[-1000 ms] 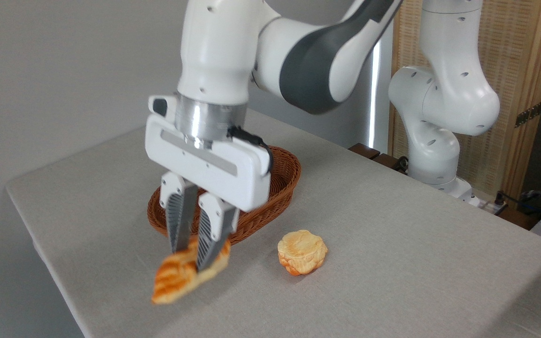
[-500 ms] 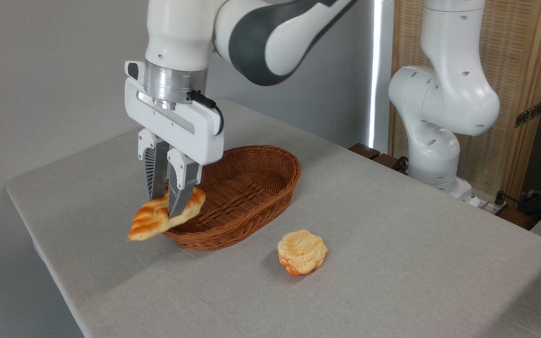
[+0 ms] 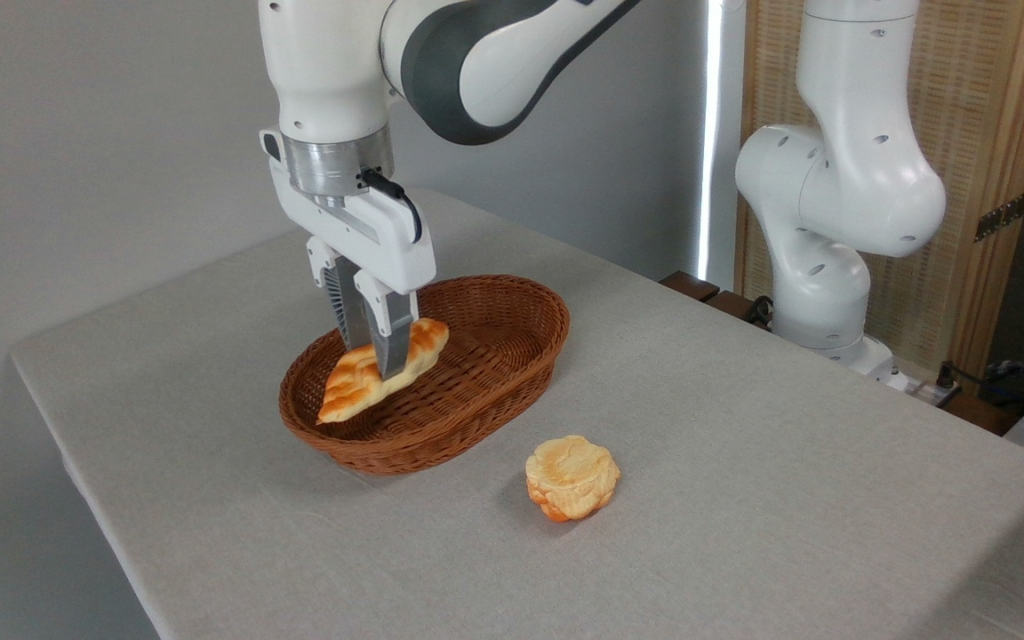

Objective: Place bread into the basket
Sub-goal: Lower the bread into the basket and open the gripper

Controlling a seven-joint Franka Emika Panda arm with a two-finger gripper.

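Now counter lies below pincer; basket sits directly under it. Pincer clamped on bread, hung tilted above basket floor. Bun off right, untouched. Risk: low tip catches near rim, loaf tips out.

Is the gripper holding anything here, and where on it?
Yes. The gripper is shut on the braided bread, pinched across its middle, both ends sticking out above the basket.

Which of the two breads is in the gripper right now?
The long braided loaf, clamped by the gripper over the basket. The small round bun sits untouched on the table.
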